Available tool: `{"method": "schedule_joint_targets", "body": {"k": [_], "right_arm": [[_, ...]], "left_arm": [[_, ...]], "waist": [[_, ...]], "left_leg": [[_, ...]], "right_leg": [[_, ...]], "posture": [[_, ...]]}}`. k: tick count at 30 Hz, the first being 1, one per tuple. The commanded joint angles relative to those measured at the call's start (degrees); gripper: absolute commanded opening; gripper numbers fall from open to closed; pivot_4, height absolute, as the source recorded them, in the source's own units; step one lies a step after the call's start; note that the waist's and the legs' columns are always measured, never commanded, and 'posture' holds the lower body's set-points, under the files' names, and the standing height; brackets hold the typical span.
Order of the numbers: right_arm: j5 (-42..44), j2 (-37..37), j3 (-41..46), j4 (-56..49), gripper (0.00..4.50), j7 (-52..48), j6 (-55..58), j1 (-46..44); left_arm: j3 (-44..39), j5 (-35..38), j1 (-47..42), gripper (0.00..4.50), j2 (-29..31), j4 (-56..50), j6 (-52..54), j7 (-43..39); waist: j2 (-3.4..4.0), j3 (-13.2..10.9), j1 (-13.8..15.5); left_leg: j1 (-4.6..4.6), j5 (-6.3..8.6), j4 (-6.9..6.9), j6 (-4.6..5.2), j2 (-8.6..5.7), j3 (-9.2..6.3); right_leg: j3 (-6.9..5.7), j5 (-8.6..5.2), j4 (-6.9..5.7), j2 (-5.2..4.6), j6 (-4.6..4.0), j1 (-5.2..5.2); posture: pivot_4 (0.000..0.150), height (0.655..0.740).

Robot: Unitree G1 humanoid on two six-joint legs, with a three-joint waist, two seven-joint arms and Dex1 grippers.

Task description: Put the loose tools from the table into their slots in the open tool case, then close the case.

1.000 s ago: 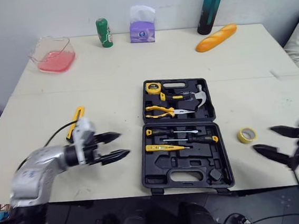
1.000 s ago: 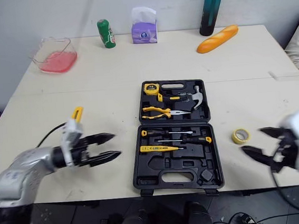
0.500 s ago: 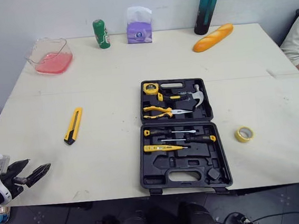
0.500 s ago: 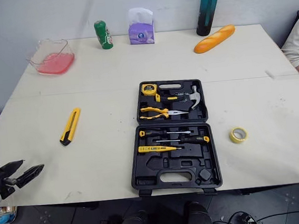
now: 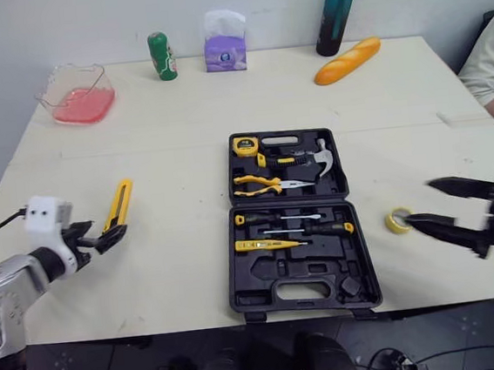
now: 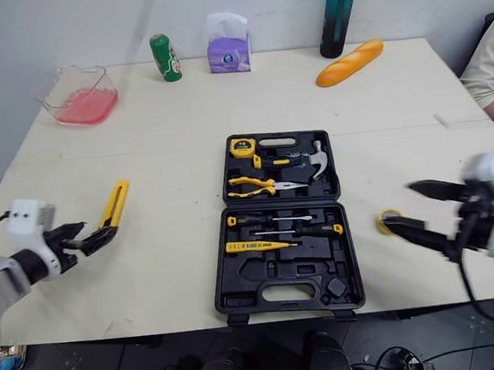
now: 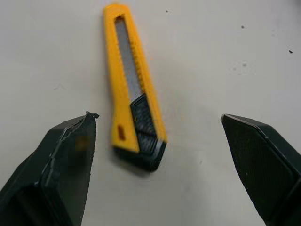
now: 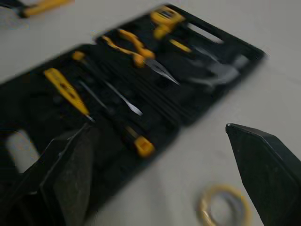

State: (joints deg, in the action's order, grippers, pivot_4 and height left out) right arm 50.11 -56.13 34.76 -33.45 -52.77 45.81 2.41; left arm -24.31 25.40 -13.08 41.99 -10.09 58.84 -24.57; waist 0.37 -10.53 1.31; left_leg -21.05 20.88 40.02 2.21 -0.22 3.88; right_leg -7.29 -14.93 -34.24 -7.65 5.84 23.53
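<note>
The black tool case (image 5: 294,220) lies open mid-table, holding a tape measure, hammer, pliers and screwdrivers. A yellow utility knife (image 5: 118,206) lies on the table left of it. My left gripper (image 5: 111,229) is open and hovers at the knife's near, black end (image 7: 141,155), the knife lying between its spread fingers (image 7: 61,165). A yellow tape roll (image 5: 397,220) lies right of the case. My right gripper (image 5: 418,203) is open just beside it, its lower fingertip touching or covering the roll's edge. The right wrist view shows the tape roll (image 8: 225,207) and the case (image 8: 141,94).
Along the far edge stand a pink-filled clear container (image 5: 77,83), a green can (image 5: 161,55), a purple tissue box (image 5: 224,43), a teal bottle (image 5: 335,10) and a bread loaf (image 5: 346,61). A person's sleeve (image 5: 489,65) shows at the right edge.
Half a second ago both arms hung low at the table's near edge. The left gripper has since come up to the knife's end, and the right gripper to the tape roll.
</note>
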Motion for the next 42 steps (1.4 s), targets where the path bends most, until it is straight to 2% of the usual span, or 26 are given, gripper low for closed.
{"method": "schedule_joint_targets", "body": {"k": [1, 6, 10, 13, 18, 19, 24, 29, 33, 37, 40, 42], "right_arm": [[6.17, -0.71, -5.60, -4.34, 4.50, 2.68, 2.02, -6.31], [6.93, 1.35, -17.41, -5.22, 4.50, 4.59, 1.91, -16.94], [4.80, 3.09, -23.61, -3.84, 4.50, 5.20, 1.31, -22.14], [3.65, 3.84, -25.71, -2.60, 4.50, 5.65, 0.97, -24.34], [2.34, 4.40, -27.44, -2.52, 4.50, 6.32, 0.77, -25.73], [2.15, 4.44, -27.54, -2.66, 4.50, 6.43, 0.74, -25.74], [1.69, 4.88, -27.83, -4.13, 4.50, 7.61, 0.68, -25.03], [0.38, 4.44, -26.51, -4.49, 4.50, 7.00, -0.35, -21.23], [0.12, 2.90, -24.16, -4.38, 4.50, 5.92, -0.44, -19.17], [2.33, -0.36, -17.88, -6.19, 4.50, 3.79, 1.05, -12.28], [4.26, -2.92, -12.25, -8.30, 4.50, 1.22, 2.58, -5.67], [4.93, -3.92, -9.56, -9.24, 4.50, 0.40, 3.18, -2.26]], "left_arm": [[0.47, -0.60, -4.43, 4.46, -0.58, 1.23, 3.64, 3.52], [5.88, -3.98, -7.81, 4.46, 0.01, 8.45, 0.79, 3.44], [9.96, -6.03, -9.18, 4.46, 0.72, 12.48, -1.70, 1.86], [11.84, -6.98, -9.79, 3.62, 0.73, 14.45, -3.29, 0.58], [13.45, -8.03, -11.48, 1.61, 1.56, 18.71, -5.68, -2.80], [13.65, -8.23, -12.10, 1.42, 1.77, 19.26, -5.94, -3.27], [12.95, -7.97, -13.07, 1.42, 2.75, 19.87, -5.23, -5.34], [13.94, -8.28, -14.20, 1.42, 4.48, 18.86, -10.72, -9.93], [16.84, -5.17, -16.62, 1.42, 7.20, 13.39, -11.97, -19.52], [22.98, 0.48, -17.65, 1.42, 11.31, 1.27, -11.60, -33.84], [28.21, 4.91, -21.27, 1.42, 11.56, -6.42, -7.10, -39.19], [32.09, 5.08, -23.71, 1.42, 11.05, -8.12, -6.52, -41.61]], "waist": [[-0.04, 0.00, 0.11], [-0.13, -0.03, 0.14], [-0.13, -0.02, 0.25], [-0.13, -0.01, 0.29], [-0.11, 0.00, 0.50], [-0.10, 0.01, 0.52], [-0.10, 0.01, 0.57], [-0.14, -0.01, 0.53], [-0.25, -0.08, 0.28], [-0.32, -0.12, 0.28], [-0.32, -0.12, 0.38], [-0.32, -0.12, 0.31]], "left_leg": [[0.00, -0.01, 0.00, -0.01, 0.02, -0.01], [-0.04, -0.06, 0.07, 0.06, -0.04, 0.04], [-0.05, -0.09, 0.06, 0.02, -0.02, 0.02], [-0.02, -0.14, 0.07, 0.03, -0.04, 0.03], [-0.03, -0.17, 0.07, 0.06, -0.07, 0.01], [-0.02, -0.17, 0.07, 0.06, -0.08, 0.01], [-0.02, -0.19, 0.07, 0.07, -0.08, 0.01], [-0.07, -0.19, 0.07, 0.08, -0.08, 0.01], [-0.13, -0.19, 0.06, 0.08, -0.06, 0.01], [-0.24, -0.17, 0.06, 0.07, -0.04, -0.03], [-0.25, -0.16, 0.03, 0.09, -0.06, -0.02], [-0.18, -0.17, 0.05, 0.09, -0.04, -0.02]], "right_leg": [[0.00, 0.00, 0.03, 0.04, 0.00, 0.00], [-0.02, 0.01, 0.05, 0.06, 0.02, -0.01], [-0.04, 0.01, 0.04, 0.06, 0.02, 0.00], [-0.05, 0.01, -0.02, 0.03, 0.02, -0.01], [-0.08, 0.01, -0.06, -0.02, 0.02, -0.01], [-0.09, 0.01, -0.07, -0.03, 0.02, -0.01], [-0.12, 0.01, -0.11, -0.04, 0.02, 0.00], [-0.12, 0.01, -0.08, -0.03, 0.02, 0.01], [-0.19, 0.01, -0.05, 0.00, 0.02, 0.05], [-0.21, 0.01, 0.11, 0.01, 0.02, 0.06], [-0.19, 0.01, 0.21, 0.01, 0.03, 0.01], [-0.19, 0.02, 0.19, 0.08, 0.04, -0.06]], "posture": [[0.150, 0.7314], [0.150, 0.7314], [0.150, 0.7314], [0.150, 0.7314], [0.150, 0.7314], [0.150, 0.7314], [0.150, 0.7314], [0.150, 0.7314], [0.150, 0.7314], [0.150, 0.7314], [0.150, 0.7314], [0.150, 0.7314]]}}
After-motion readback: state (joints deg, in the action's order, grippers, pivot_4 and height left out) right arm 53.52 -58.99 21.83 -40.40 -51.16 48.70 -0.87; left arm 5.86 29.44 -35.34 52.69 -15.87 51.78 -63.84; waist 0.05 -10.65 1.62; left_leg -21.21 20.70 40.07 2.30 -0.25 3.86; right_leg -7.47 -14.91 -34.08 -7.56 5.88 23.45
